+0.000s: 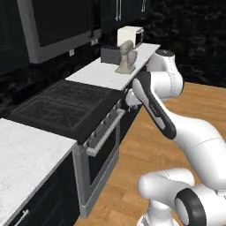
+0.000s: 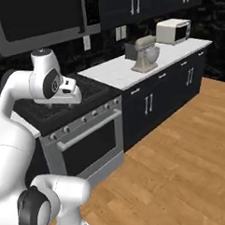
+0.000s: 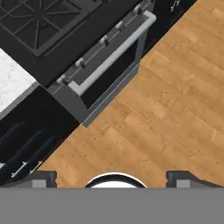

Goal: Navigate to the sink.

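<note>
Kitchen run with the arm held in front of the stove. No brand, label or readable writing appears on any appliance.

The stove has dark grates on its top, a row of knobs along its front and a pale bar handle across the oven door. White counter continues to the far right of the stove and carries a beige stand mixer, a dark box-shaped item just behind it, and a cream microwave at the far end. Dark cabinets stand beneath this counter; another stretch of white counter lies on the stove's near left. The floor is wood plank.

The gripper hangs over the floor just off the oven front; its two fingertips stand far apart with nothing between them, so the fingers are released.

No basin or faucet lies on the visible counters, so the sink's position cannot be told.
</note>
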Tool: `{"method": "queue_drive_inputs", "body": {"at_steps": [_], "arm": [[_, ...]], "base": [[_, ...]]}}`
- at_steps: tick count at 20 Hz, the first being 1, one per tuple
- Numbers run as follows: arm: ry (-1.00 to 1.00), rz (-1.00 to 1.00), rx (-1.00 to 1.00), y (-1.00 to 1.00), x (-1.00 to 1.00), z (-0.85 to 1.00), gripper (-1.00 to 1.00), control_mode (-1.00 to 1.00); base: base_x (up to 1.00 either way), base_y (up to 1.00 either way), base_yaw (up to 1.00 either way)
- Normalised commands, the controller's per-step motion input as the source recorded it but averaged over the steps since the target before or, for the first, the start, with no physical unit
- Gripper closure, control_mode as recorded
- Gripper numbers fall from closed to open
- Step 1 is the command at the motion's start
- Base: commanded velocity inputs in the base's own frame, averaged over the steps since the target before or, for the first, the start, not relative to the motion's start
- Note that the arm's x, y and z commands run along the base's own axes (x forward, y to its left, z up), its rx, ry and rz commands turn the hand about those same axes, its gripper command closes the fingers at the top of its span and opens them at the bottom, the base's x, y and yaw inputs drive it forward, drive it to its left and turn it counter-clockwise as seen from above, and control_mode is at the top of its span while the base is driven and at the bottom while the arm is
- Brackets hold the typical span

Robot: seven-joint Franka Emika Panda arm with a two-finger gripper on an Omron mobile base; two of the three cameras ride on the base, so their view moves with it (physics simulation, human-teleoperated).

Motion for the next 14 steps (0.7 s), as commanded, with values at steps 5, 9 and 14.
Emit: {"method": "queue_drive_inputs", "body": {"at_steps": [5,9,14], "arm": [[0.00,0.00,0.00,0.00,0.00,0.00,-1.00,1.00],[0.00,0.00,0.00,0.00,0.00,0.00,-1.00,1.00],[0.00,0.00,0.00,0.00,0.00,0.00,-1.00,1.00]], "base": [[0.00,0.00,-1.00],[0.00,0.00,-1.00],[0.00,0.00,-1.00]]}}
